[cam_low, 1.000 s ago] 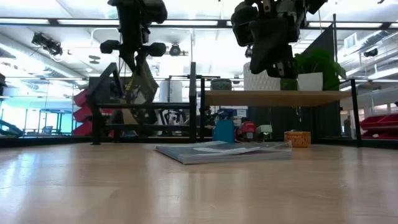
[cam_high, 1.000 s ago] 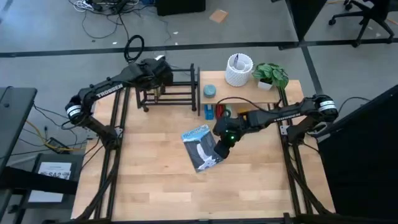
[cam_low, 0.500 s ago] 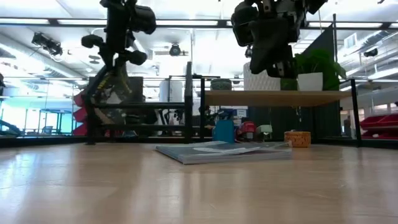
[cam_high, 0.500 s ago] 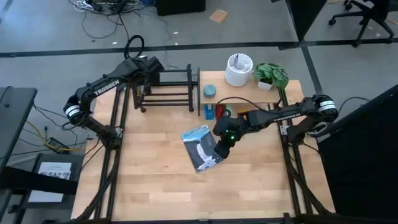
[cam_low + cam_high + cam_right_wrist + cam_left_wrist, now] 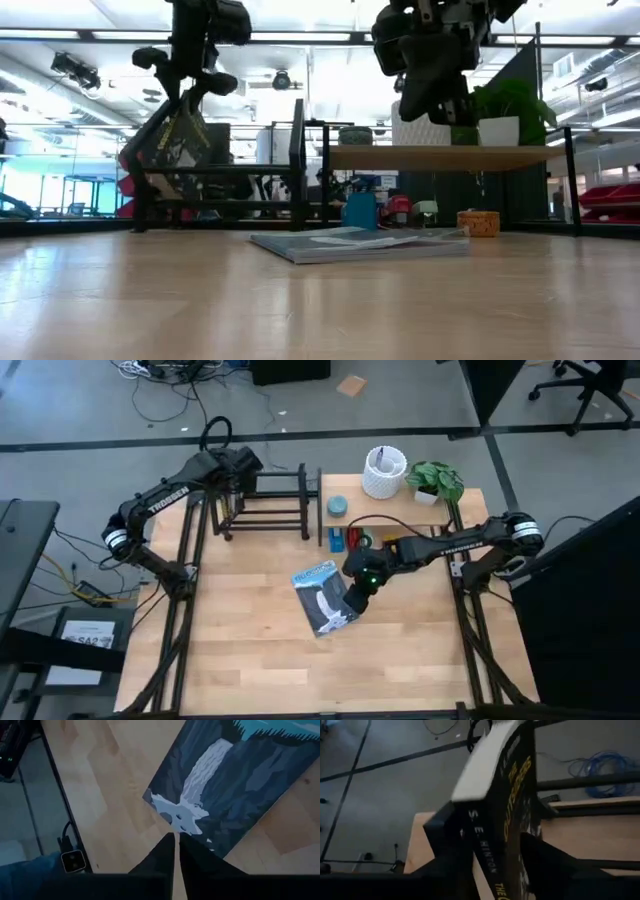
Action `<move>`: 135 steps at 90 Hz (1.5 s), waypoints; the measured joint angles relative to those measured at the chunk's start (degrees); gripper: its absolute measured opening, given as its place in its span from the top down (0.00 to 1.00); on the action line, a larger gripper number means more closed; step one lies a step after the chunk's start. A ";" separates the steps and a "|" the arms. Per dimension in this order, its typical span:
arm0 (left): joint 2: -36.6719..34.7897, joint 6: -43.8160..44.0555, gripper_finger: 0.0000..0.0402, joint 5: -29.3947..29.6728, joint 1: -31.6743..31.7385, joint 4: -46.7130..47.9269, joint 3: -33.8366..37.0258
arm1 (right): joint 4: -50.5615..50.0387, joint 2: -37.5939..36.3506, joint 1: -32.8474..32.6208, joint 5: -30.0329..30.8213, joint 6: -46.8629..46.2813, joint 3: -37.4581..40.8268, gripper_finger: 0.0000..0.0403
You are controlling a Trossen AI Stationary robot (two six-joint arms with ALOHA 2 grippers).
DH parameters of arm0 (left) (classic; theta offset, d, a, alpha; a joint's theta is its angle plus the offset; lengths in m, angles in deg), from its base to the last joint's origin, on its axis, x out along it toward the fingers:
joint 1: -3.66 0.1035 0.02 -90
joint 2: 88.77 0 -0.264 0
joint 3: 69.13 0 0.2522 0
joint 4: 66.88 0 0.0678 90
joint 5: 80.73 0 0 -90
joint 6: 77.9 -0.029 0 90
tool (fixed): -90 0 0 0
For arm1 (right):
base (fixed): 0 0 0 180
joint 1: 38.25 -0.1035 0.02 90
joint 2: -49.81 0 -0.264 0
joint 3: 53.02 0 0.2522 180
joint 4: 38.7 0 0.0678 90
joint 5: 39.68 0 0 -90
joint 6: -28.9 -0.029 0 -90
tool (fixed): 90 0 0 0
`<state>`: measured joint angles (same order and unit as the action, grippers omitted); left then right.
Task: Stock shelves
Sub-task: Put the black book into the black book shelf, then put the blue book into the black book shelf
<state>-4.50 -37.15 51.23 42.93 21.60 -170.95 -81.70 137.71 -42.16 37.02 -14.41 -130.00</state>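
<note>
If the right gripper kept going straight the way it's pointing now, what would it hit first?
Most likely the flat waterfall-cover book on the light wooden tabletop. The right gripper, jaws shut, points down over the book's edge, so it might touch bare wood beside it instead; depth is hard to judge.

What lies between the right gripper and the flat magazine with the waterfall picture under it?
Nothing: in the low view the right gripper hangs above the waterfall magazine, with only open air between them.
</note>
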 joint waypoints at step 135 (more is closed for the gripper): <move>0.57 67.41 0.54 -29.51 -49.51 -64.02 43.73 | 1.45 12.98 4.74 -5.99 2.94 0.00 0.49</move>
<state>-3.93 30.25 21.72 -6.58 -42.42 -127.21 -80.25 150.69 -37.41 31.03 -11.47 -130.00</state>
